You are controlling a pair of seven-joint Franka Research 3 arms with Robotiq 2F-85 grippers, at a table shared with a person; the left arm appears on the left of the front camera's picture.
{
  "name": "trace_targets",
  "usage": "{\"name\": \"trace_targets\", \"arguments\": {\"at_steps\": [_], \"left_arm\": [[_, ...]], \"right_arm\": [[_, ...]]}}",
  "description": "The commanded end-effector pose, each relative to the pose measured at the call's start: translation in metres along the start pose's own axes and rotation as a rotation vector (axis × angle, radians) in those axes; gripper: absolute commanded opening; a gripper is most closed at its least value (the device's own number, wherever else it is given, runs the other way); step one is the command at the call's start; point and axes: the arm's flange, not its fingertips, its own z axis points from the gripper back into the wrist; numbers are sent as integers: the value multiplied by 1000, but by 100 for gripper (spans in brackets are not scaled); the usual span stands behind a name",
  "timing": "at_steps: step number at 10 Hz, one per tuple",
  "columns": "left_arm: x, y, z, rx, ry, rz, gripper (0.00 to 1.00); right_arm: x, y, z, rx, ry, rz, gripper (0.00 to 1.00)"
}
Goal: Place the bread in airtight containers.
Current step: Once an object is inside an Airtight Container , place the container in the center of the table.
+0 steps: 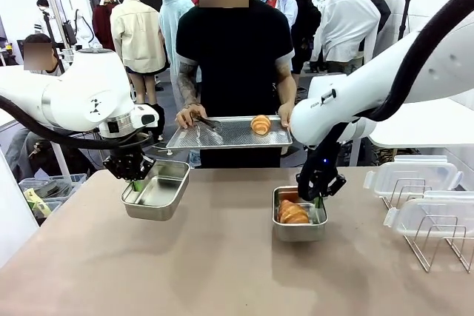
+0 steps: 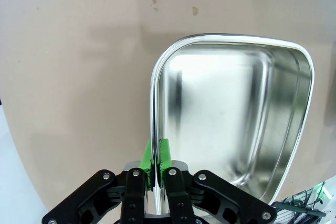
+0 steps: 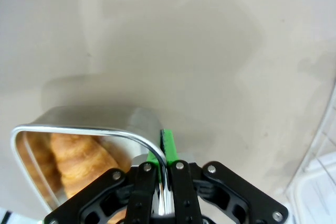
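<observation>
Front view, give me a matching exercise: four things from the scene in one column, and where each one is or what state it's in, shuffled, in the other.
1. left tin
2. right tin
3. loose croissant
4. lids

A. on the wire rack
B. on the perforated tray
C. empty, rim pinched by left fingers
D. holds bread, rim pinched by right fingers

Pairs: 1-C, 2-D, 3-B, 4-A
</observation>
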Motion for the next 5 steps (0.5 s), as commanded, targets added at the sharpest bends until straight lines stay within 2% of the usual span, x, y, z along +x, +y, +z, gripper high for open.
{"name": "trace_targets", "arguments": {"at_steps": [1,4,5], "left_arm": [[0,1,4,12,-3,-7,0],[0,1,4,12,-3,-7,0],[0,1,4,12,-3,-7,0]], "right_arm": [[15,8,-5,26,17,4,0],[11,10,-11,2,-39,42,0],[7,14,-9,3,-80,33,6]]}}
